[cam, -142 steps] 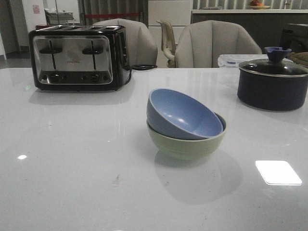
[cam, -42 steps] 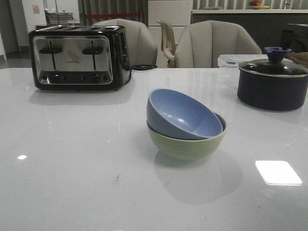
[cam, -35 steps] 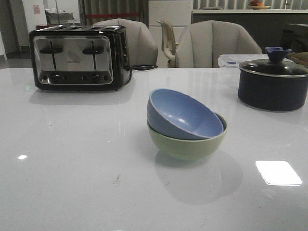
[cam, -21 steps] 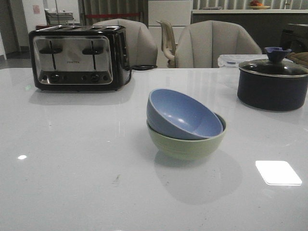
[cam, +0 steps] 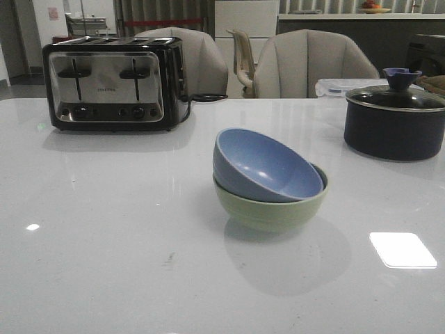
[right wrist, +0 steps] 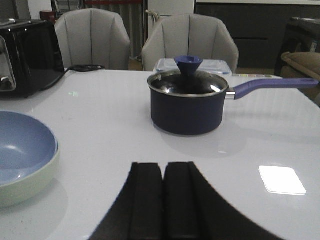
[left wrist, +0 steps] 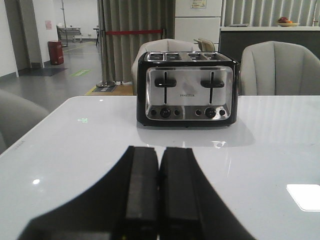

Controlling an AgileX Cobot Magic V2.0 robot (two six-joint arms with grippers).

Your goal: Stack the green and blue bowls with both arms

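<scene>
The blue bowl (cam: pixel 268 167) already sits inside the green bowl (cam: pixel 274 209) near the middle of the table (cam: pixel 104 243), but it lies tilted, with its far-left edge raised. So the stacking looks done, and I judge that what remains for you is only to keep both arms back and not disturb the pair. The left gripper (left wrist: pixel 159 192) has its fingers pressed together with nothing between them, and the right gripper (right wrist: pixel 163 197) is the same; neither touches a bowl. If you want the blue bowl to sit level, push gently on the raised edge and do not lift. The toaster (cam: pixel 115 83) stands well apart at the far left, and the dark lidded pot (cam: pixel 393 118) at the far right, so nothing blocks the way to the bowls
</scene>
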